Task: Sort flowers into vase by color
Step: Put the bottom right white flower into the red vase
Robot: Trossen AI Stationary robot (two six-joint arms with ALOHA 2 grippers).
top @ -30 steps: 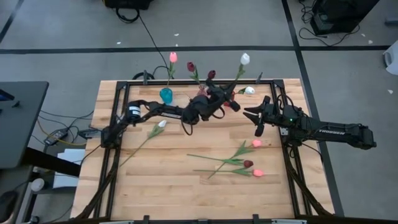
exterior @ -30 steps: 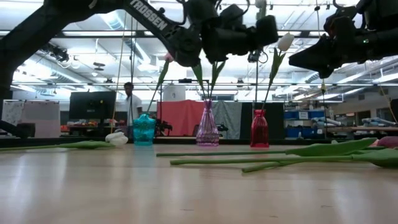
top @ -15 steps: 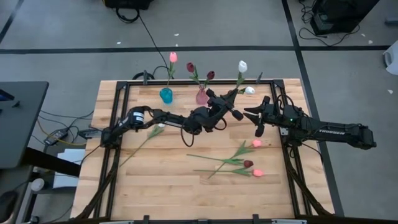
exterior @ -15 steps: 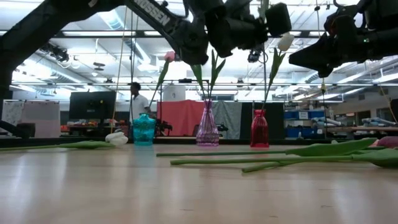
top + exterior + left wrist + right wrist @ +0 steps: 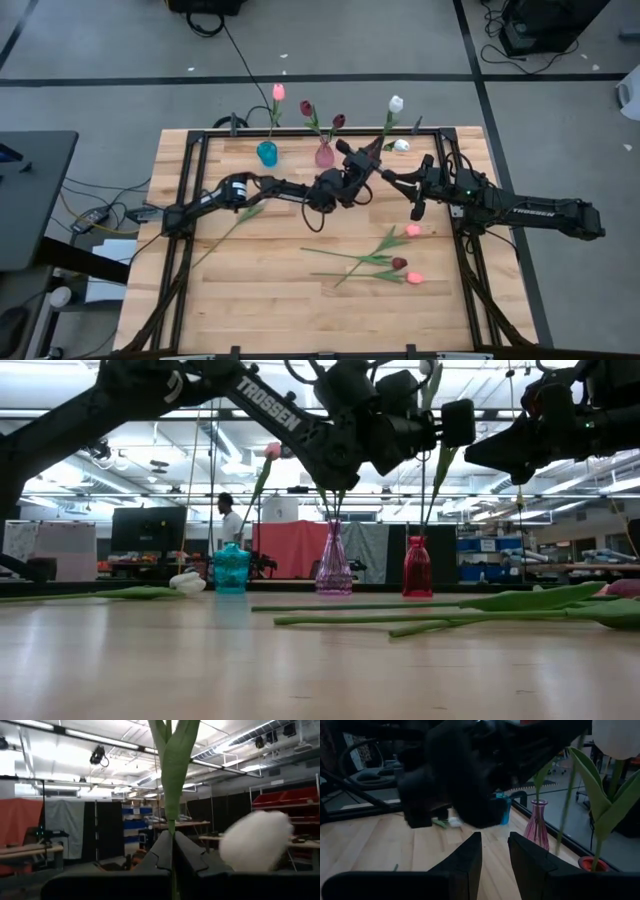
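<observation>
A white tulip (image 5: 396, 103) stands with its stem in the red vase (image 5: 417, 567) at the table's far edge. My left gripper (image 5: 372, 155) is shut on a second white tulip's stem above the vase. The teal vase (image 5: 267, 153) holds a pink tulip (image 5: 278, 92). Two maroon tulips (image 5: 307, 107) stand in the pink vase (image 5: 324, 156). My right gripper (image 5: 400, 195) hovers open just right of the left one, touching nothing. On the table lie two pink tulips (image 5: 412, 230), a maroon one (image 5: 399, 263) and a white one's stem (image 5: 225, 230). My left gripper pinches the second white tulip's green stem (image 5: 172, 832) between its two fingers, just below the leaves. The fingers lie across the stem and come roughly level from the table's left. The stem stands near upright, and its lower end is still outside the red vase.
The head of the white tulip in the red vase is up in the air, close to both grippers. A black frame rail (image 5: 200, 170) runs around the table. A person (image 5: 230, 525) stands in the room beyond. Bare wood (image 5: 260, 290) lies toward the near left.
My left gripper has moved toward the table's right, staying shut on the second white tulip's stem. The tulip has shifted with it above the red vase. In the low view the gripper now covers the white head of the tulip in the vase. My right arm has kept still.
</observation>
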